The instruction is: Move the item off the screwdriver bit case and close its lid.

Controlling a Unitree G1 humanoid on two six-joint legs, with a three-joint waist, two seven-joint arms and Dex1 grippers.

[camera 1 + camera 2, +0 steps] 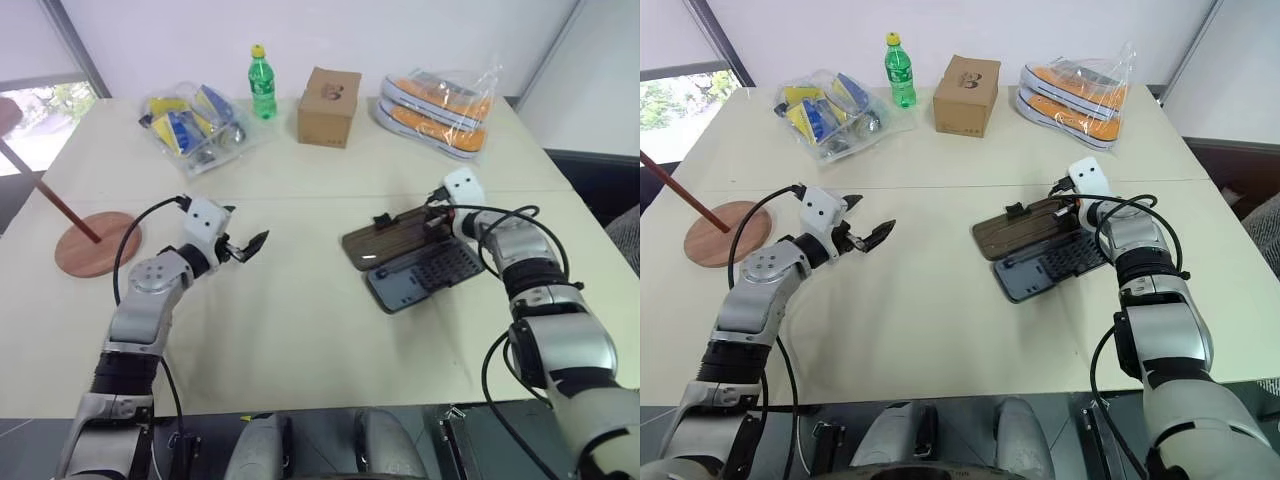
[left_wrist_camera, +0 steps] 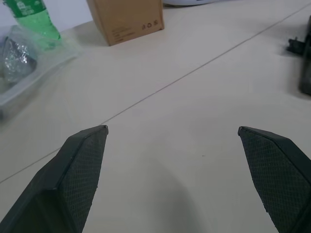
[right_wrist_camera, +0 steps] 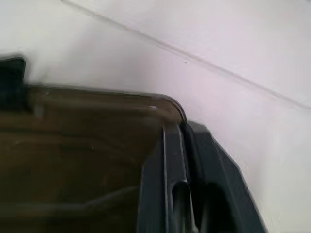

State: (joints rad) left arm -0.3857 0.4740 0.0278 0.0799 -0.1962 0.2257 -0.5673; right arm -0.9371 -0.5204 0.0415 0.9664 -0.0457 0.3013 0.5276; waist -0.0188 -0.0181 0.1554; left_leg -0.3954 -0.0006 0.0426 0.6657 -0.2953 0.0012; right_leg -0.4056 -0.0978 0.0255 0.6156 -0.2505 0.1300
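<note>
The item, a reddish-brown wooden stand, rests at the far left of the table on its round disc [image 1: 97, 243], its thin rod slanting up and off to the left. The screwdriver bit case [image 1: 425, 277] lies open right of centre. Its smoky-brown lid [image 1: 390, 237] is folded flat behind it, black latch tab [image 1: 381, 221] on the far edge. My right gripper [image 1: 432, 222] is shut at the lid's right end by its far corner; the right wrist view has the lid [image 3: 82, 155] and the case edge [image 3: 214, 194] up close. My left gripper [image 1: 245, 245] hovers open over bare table, nothing between its fingertips [image 2: 92, 145].
Along the far edge stand a green bottle [image 1: 262, 83], a cardboard box [image 1: 329, 106], a clear bag of small packets [image 1: 195, 127] and a plastic bag with orange-soled shoes [image 1: 436, 112]. A seam runs across the table [image 1: 300, 330] behind the case.
</note>
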